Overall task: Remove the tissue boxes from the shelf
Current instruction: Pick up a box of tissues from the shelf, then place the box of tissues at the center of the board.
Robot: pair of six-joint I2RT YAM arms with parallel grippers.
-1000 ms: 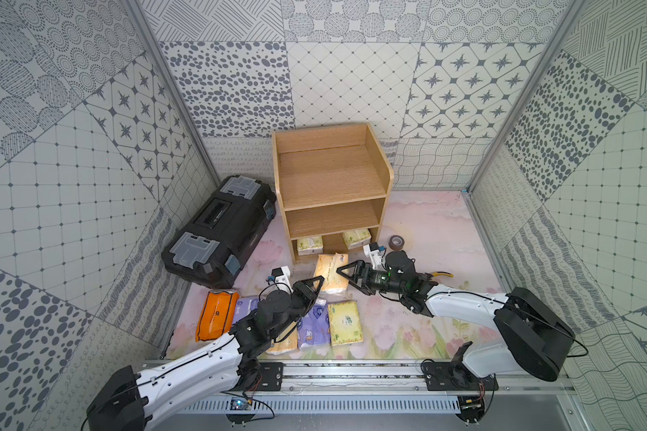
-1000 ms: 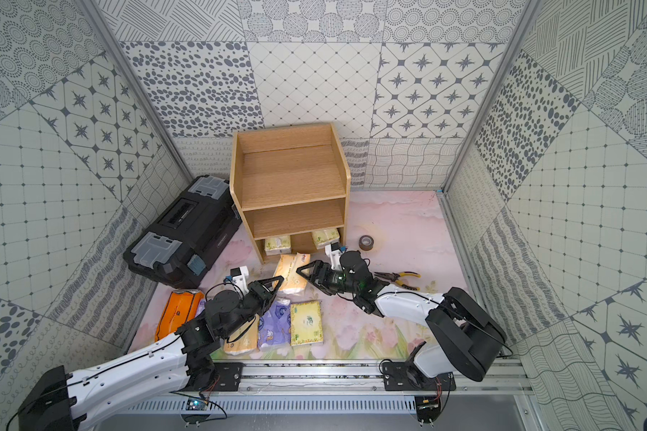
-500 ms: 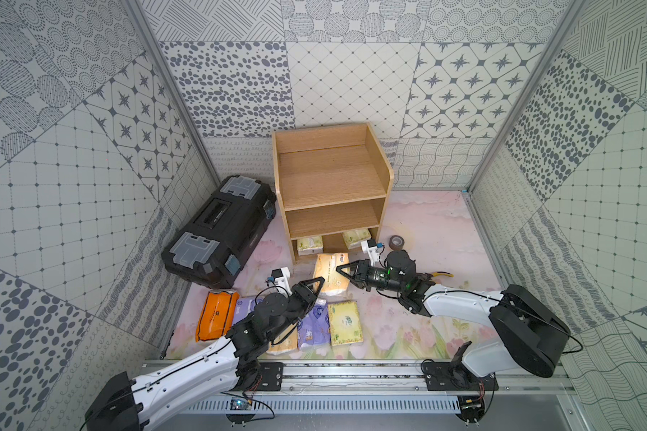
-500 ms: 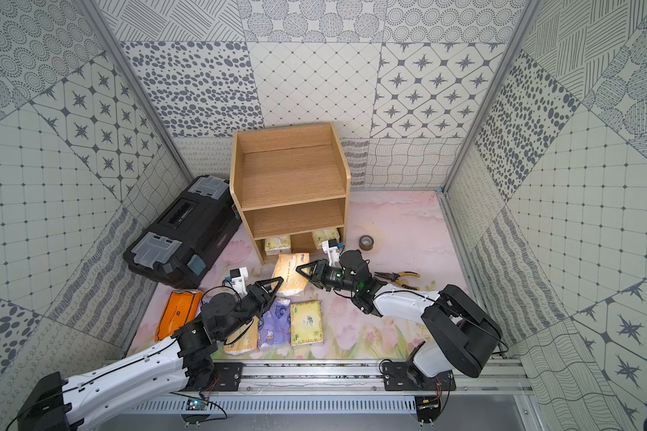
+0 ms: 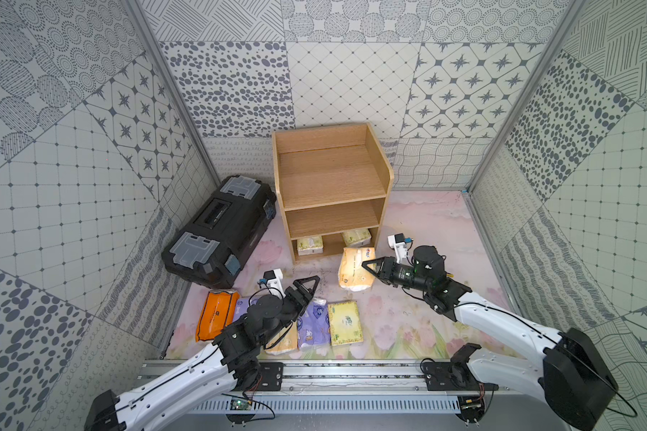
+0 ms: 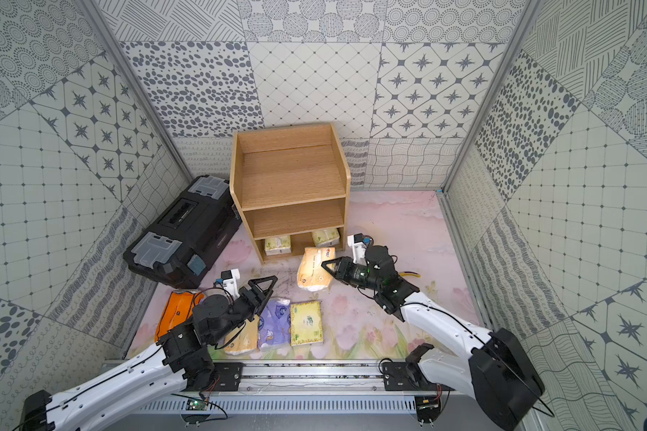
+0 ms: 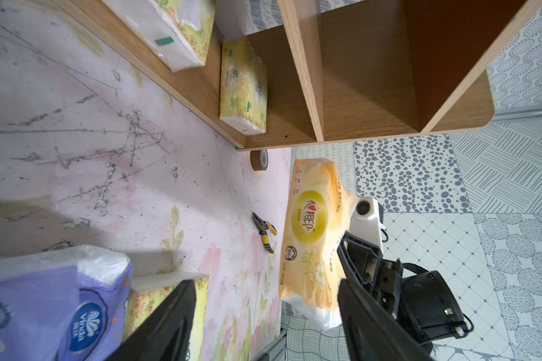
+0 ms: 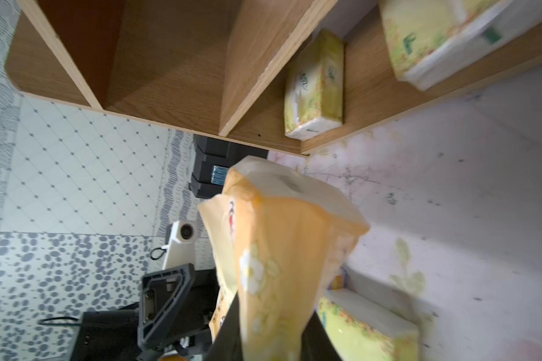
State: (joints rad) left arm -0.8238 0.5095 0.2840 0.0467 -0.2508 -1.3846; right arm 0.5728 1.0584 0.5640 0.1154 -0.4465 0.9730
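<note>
The light-wood shelf (image 5: 329, 194) stands at the back, and its bottom tier holds two pale green-yellow tissue boxes (image 5: 309, 244) (image 5: 356, 236). My right gripper (image 5: 368, 265) is shut on a peach-yellow tissue box (image 5: 353, 268) just in front of the shelf's right side. In the right wrist view that box (image 8: 282, 256) fills the space between the dark jaws. My left gripper (image 5: 307, 287) is open and holds nothing. It hangs above a row of boxes on the floor: orange (image 5: 217, 315), lavender (image 5: 312, 324), green-yellow (image 5: 345, 322) and another peach-yellow one (image 5: 282, 341).
A black toolbox (image 5: 217, 231) lies left of the shelf. A grey tape roll (image 7: 259, 159) sits by the shelf's right foot, with yellow-handled pliers (image 7: 265, 231) on the floor beyond it. Patterned walls close in on three sides.
My right gripper has closed on the peach-yellow box in front of the shelf. My left gripper's jaws have spread apart over the row of boxes on the floor.
</note>
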